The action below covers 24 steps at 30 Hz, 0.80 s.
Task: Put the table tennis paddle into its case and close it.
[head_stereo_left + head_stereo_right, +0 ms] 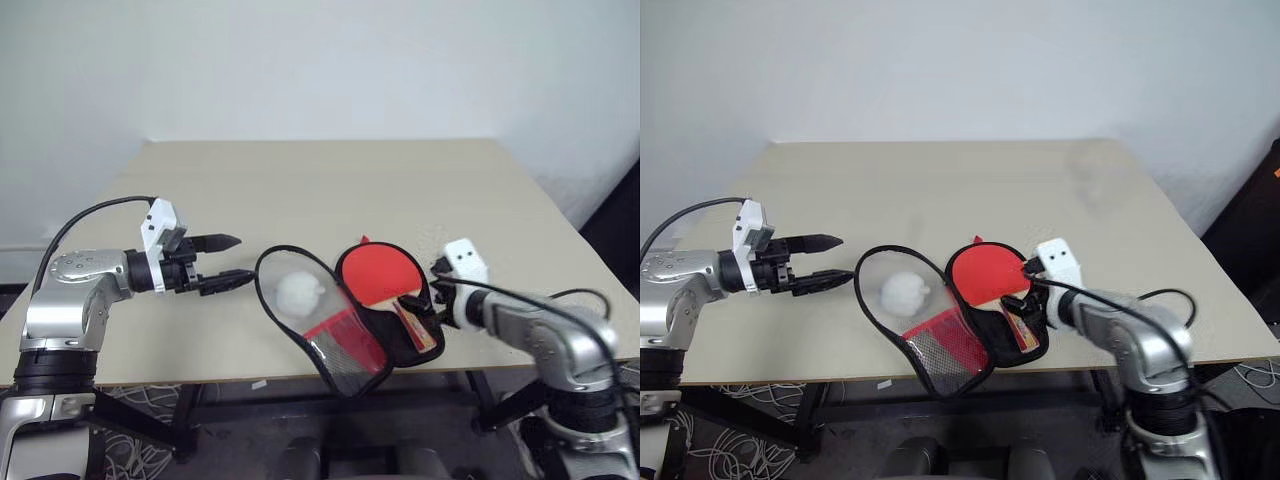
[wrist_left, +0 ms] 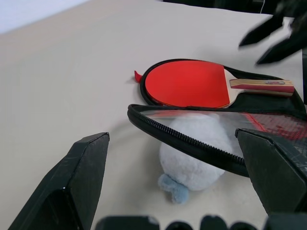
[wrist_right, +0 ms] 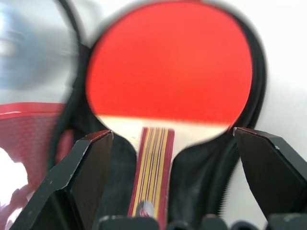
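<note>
Right wrist view, right hand point(image 3: 173, 143) spread above paddle point(image 3: 169, 67)

Head stereo overhead — wrist cams close

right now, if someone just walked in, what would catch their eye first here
The table tennis paddle, bright red, lies in the black half of the open case near the table's front edge. The see-through half stands propped over a white fluffy thing beside it. The left gripper and right gripper flank it, both open.
</note>
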{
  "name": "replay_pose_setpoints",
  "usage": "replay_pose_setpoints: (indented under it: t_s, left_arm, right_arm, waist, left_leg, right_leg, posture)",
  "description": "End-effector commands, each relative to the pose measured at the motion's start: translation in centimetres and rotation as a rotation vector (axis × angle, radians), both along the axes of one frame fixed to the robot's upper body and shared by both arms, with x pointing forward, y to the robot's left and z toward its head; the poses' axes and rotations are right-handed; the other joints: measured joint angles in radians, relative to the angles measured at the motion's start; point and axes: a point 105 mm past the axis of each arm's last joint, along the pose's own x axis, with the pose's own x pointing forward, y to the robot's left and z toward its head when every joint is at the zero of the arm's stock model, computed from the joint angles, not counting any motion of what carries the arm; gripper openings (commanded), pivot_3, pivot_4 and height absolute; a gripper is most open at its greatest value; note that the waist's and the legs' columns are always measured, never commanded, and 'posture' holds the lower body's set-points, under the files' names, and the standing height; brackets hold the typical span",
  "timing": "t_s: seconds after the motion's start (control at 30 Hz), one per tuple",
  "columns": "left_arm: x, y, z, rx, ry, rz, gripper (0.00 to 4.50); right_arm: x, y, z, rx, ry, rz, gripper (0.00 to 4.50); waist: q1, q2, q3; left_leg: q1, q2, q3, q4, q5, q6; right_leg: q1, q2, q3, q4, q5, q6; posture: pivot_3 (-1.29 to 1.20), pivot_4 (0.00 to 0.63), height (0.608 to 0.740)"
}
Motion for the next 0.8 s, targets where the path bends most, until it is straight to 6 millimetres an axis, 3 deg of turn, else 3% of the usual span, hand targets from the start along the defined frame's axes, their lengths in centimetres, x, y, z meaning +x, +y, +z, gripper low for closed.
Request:
replay_pose_setpoints:
  t_s: [0.03,0.17,0.27,0.4,0.6,0.7,0.8]
  left_arm:
    - [-0.1,0.7,1.2,0.022,-0.036,-0.005,4.5]
    - [-0.5,1.1,0.0,0.034,-0.01,0.005,4.5]
    - [-1.1,1.6,0.0,0.009,-0.004,0.014,4.5]
    - [-1.7,3.2,-0.8,0.032,0.027,0.05,4.5]
    - [-1.6,0.7,-2.5,0.014,0.058,-0.005,4.5]
    - [-1.4,-0.7,-3.2,0.008,0.06,-0.023,3.88]
    - [-1.6,-3.1,-3.9,-0.021,0.07,-0.069,2.87]
  right_arm:
    - [-0.4,-0.7,3.8,0.003,-0.147,0.142,4.44]
    - [1.0,-3.9,5.4,-0.066,-0.213,0.116,4.44]
    - [1.7,-5.0,5.4,-0.09,-0.219,0.086,4.44]
    - [1.6,-5.2,4.8,-0.09,-0.205,0.085,4.44]
    - [1.9,-4.5,4.9,-0.075,-0.222,0.09,4.44]
    - [2.1,-4.4,5.2,-0.072,-0.232,0.085,4.5]
    - [2.1,-4.5,5.5,-0.069,-0.242,0.074,4.5]
  waist:
    - [0.0,0.0,0.0]
    - [0.0,0.0,0.0]
    - [0.0,-0.001,0.0]
    - [0.001,-0.001,0.0]
    - [0.005,-0.001,0.0]
    - [0.006,-0.001,0.0]
    - [0.006,-0.001,0.0]
  left_leg:
    - [0.0,0.0,0.0,0.0,0.0,0.0]
    - [0.0,0.0,0.001,0.0,0.0,0.0]
    - [0.0,0.0,0.002,0.0,0.0,0.0]
    - [-0.001,0.001,0.002,0.0,-0.001,0.001]
    - [-0.001,0.0,0.002,0.0,-0.001,0.001]
    - [-0.001,0.0,0.002,0.0,-0.001,0.001]
    - [-0.002,0.0,0.002,0.0,-0.001,0.001]
  right_leg:
    - [0.0,0.0,0.0,-0.001,0.0,-0.001]
    - [0.0,-0.001,0.0,-0.003,-0.001,-0.002]
    - [-0.001,-0.001,0.001,-0.002,-0.001,-0.002]
    - [-0.001,-0.001,0.001,-0.002,-0.001,-0.002]
    - [-0.001,-0.003,0.0,-0.003,-0.001,-0.002]
    - [-0.001,-0.003,0.0,-0.003,-0.001,-0.002]
    - [0.0,-0.002,0.001,-0.003,0.0,-0.003]
  posture:
    - [0.0,0.0,0.74]
    - [0.0,0.0,0.74]
    - [0.0,0.0,0.74]
    - [0.0,0.0,0.74]
    - [0.0,0.0,0.74]
    - [0.0,0.0,0.74]
    - [0.0,0.0,0.74]
